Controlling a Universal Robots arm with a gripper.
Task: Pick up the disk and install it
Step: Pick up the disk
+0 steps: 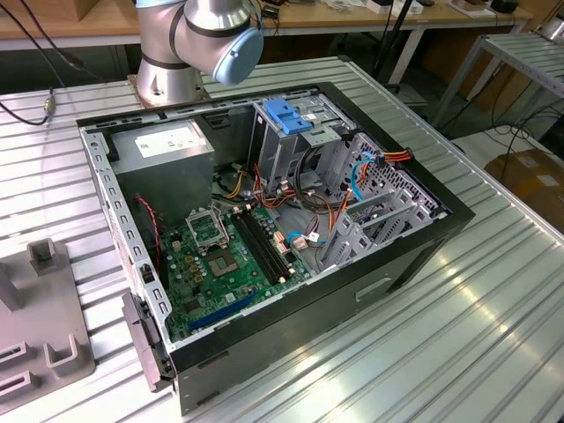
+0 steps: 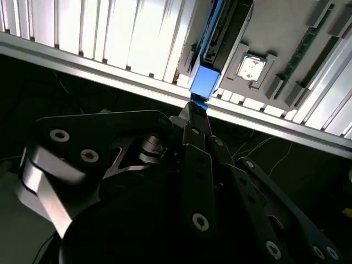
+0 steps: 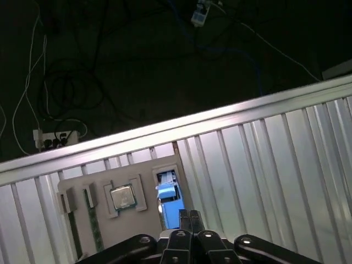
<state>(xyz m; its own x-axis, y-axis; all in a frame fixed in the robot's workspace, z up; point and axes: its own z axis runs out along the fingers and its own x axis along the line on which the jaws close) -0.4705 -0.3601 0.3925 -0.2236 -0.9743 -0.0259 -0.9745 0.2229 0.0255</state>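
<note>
Claw (image 2: 193,111) clamps partly hidden disk (image 2: 204,83).

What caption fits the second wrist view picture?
The robot's hand pinches the blue edge of the disk slotted in a grey holder, beside a processor chip.

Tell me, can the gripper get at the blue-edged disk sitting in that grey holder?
Probably yes. In the second wrist view the gripper is right at the blue end of the disk, which stands in a slot of the grey holder, with nothing between them.
</note>
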